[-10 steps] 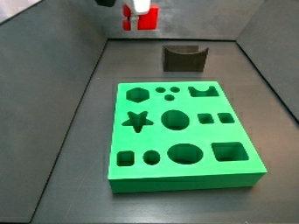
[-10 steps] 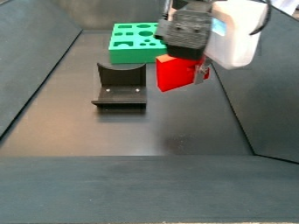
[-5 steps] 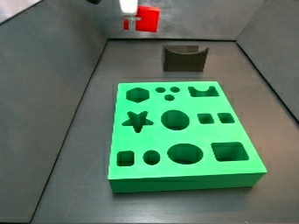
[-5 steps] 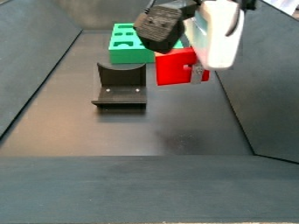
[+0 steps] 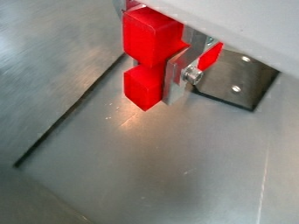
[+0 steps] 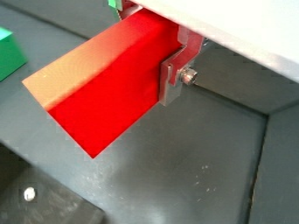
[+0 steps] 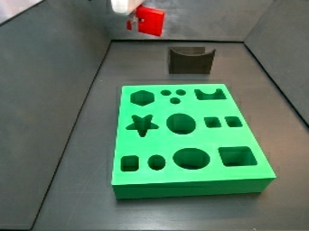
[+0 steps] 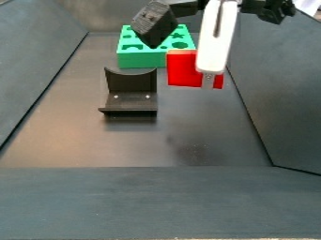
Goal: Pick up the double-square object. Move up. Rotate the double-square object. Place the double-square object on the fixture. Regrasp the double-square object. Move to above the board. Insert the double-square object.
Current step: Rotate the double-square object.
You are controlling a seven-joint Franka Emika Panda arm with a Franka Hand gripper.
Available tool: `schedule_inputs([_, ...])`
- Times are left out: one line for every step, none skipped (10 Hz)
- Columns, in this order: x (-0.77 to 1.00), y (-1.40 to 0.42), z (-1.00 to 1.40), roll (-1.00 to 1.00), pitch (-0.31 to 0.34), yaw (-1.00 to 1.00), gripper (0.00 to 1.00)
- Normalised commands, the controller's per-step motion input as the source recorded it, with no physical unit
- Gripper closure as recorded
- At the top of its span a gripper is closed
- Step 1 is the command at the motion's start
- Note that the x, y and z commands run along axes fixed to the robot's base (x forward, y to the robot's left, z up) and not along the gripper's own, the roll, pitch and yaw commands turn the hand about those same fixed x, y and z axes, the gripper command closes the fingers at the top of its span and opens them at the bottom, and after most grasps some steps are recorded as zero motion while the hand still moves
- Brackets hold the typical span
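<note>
**Red block held aloft, mid-turn above the desk**

My jaws are clenched on the red block (image 5: pixel 149 59), one silver finger (image 5: pixel 176 74) pressed flat against its side in both wrist views; the opposite finger is hidden behind the piece. The gripper (image 8: pixel 198 67) hangs well above the dark desk (image 8: pixel 189 141), off to one side of the notched stand (image 8: pixel 129 91), and the block is tilted, not level, in a side view (image 7: pixel 150 19).

I judge the block to be light, rigid plastic: it shows no sag or flex under my squeeze. Its faces look smooth and somewhat glossy, so it could slip or pivot if my grip were loose or off-centre. The flat parallel sides are the right place to hold it, across the narrow width, as I do now; the stepped outline would give a poor seat for the pads.

Below and beside me the stand's curved notch faces up, apparently free to receive the block. The green board (image 7: pixel 187 135) with its shaped holes lies further along the desk, well apart from me.
</note>
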Motion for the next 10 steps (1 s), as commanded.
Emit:
schedule_inputs([-0.01,0.02,0.0,-0.02,-0.003,-1.0,1.0])
schedule_inputs([-0.01,0.02,0.0,-0.02,-0.003,-1.0,1.0])
schedule_inputs([-0.01,0.02,0.0,-0.02,-0.003,-1.0,1.0])
schedule_inputs([-0.01,0.02,0.0,-0.02,-0.003,-1.0,1.0])
schedule_inputs([-0.01,0.02,0.0,-0.02,-0.004,-1.0,1.0])
schedule_inputs([-0.01,0.02,0.0,-0.02,-0.004,-1.0,1.0])
schedule_inputs([-0.01,0.02,0.0,-0.02,-0.004,-1.0,1.0])
schedule_inputs([-0.01,0.02,0.0,-0.02,-0.004,-1.0,1.0])
schedule_inputs([-0.01,0.02,0.0,-0.03,-0.005,-1.0,1.0])
schedule_inputs([-0.01,0.02,0.0,-0.03,-0.005,-1.0,1.0])
